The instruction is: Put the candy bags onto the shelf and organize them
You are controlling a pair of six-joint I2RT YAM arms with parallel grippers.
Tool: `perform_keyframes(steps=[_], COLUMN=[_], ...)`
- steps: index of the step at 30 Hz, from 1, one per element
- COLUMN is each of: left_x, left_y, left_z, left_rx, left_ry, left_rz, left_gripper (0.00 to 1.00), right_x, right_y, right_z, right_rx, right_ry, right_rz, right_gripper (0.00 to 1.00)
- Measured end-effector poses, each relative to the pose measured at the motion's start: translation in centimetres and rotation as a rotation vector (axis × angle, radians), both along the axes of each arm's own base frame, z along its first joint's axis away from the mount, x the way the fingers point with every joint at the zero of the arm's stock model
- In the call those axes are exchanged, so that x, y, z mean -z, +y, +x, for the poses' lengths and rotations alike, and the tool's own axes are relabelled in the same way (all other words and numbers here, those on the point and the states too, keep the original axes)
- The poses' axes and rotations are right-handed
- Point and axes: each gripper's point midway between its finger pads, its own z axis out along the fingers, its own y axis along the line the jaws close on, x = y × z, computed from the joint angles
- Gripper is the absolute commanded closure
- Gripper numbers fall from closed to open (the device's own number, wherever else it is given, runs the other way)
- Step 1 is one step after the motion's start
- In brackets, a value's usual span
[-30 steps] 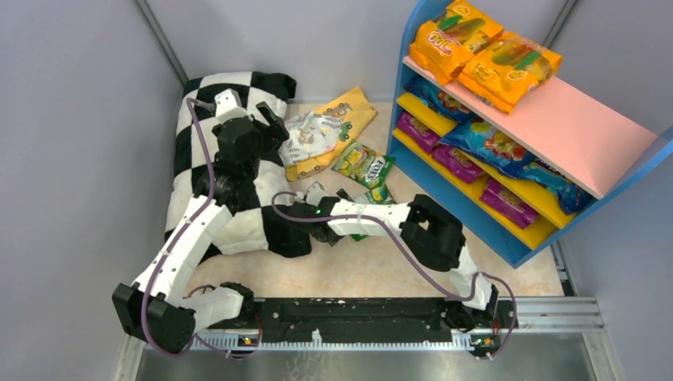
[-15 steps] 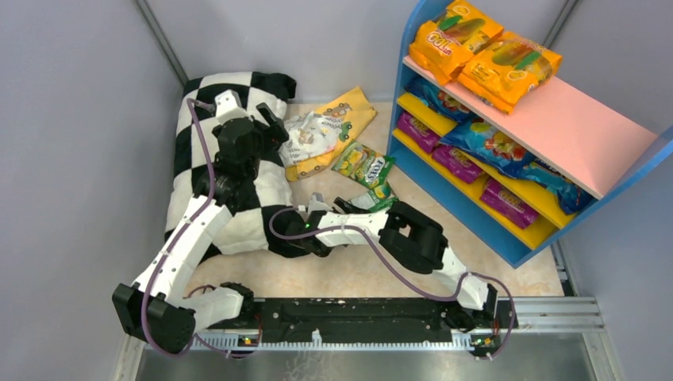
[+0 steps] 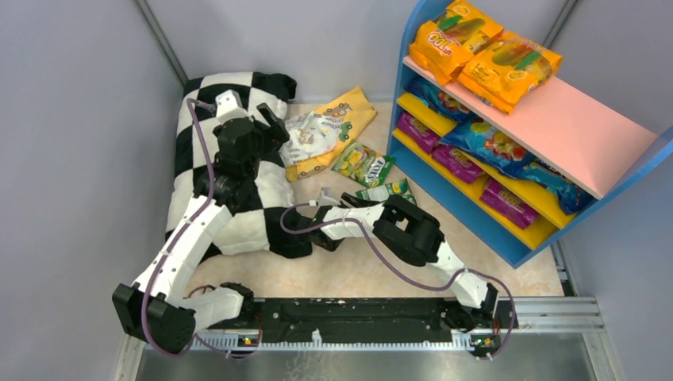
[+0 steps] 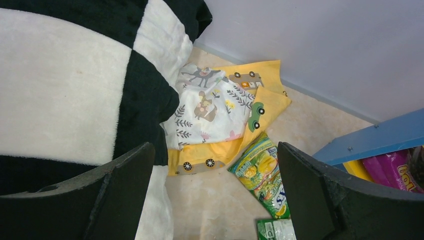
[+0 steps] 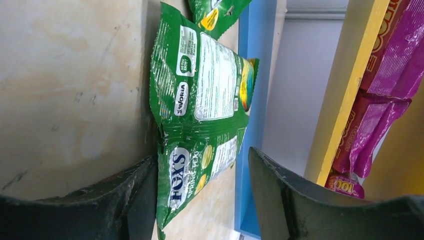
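My left gripper (image 4: 215,155) hung empty, jaws spread wide, over the checkered pillow (image 3: 208,89) along the table's left edge. Nearer the middle, just in front of the shelf (image 3: 571,135) that filled the right edge, a green candy bag (image 5: 210,90) lay flat on the tabletop. My right gripper (image 5: 202,160) stood open, one end of that bag between its fingers, not pinched. I judged the packet light, floppy and slick. I would grip it at the crimped end seam, gently.
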Motion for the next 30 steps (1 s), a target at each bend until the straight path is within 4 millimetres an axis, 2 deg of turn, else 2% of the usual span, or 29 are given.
perform_keyframes(steps=[5, 10, 12, 13, 16, 19, 27, 30], left_x=[0.0, 0.0, 0.0, 0.0, 0.0, 0.0, 0.0, 0.0], left_y=[-0.2, -0.3, -0.4, -0.5, -0.6, -0.6, -0.6, -0.6], left_z=[0.0, 0.0, 0.0, 0.0, 0.0, 0.0, 0.0, 0.0], left_rx=[0.010, 0.019, 0.023, 0.026, 0.031, 0.031, 0.032, 0.034], left_ry=[0.001, 0.001, 0.001, 0.002, 0.002, 0.002, 0.001, 0.001], left_rz=[-0.004, -0.007, -0.011, -0.012, -0.016, -0.017, -0.017, -0.018], left_gripper=[0.02, 0.02, 0.02, 0.02, 0.02, 0.02, 0.01, 0.02], right_x=[0.5, 1.3, 1.5, 1.6, 1.0, -0.8, -8.7, -10.8], right_y=[-0.5, -1.9, -2.5, -2.8, -3.5, -3.7, -4.3, -4.8], right_z=[0.8, 0.5, 0.2, 0.1, -0.3, -0.5, -0.4, -0.4], right_rx=[0.022, 0.036, 0.037, 0.037, 0.037, 0.034, -0.022, -0.058], right_ry=[-0.004, 0.004, 0.013, 0.017, 0.025, 0.016, -0.029, 0.001], right_rz=[0.015, -0.011, -0.028, -0.036, -0.041, -0.007, 0.102, 0.158], right_gripper=[0.65, 0.78, 0.95, 1.00, 1.00, 1.00, 1.00, 1.00])
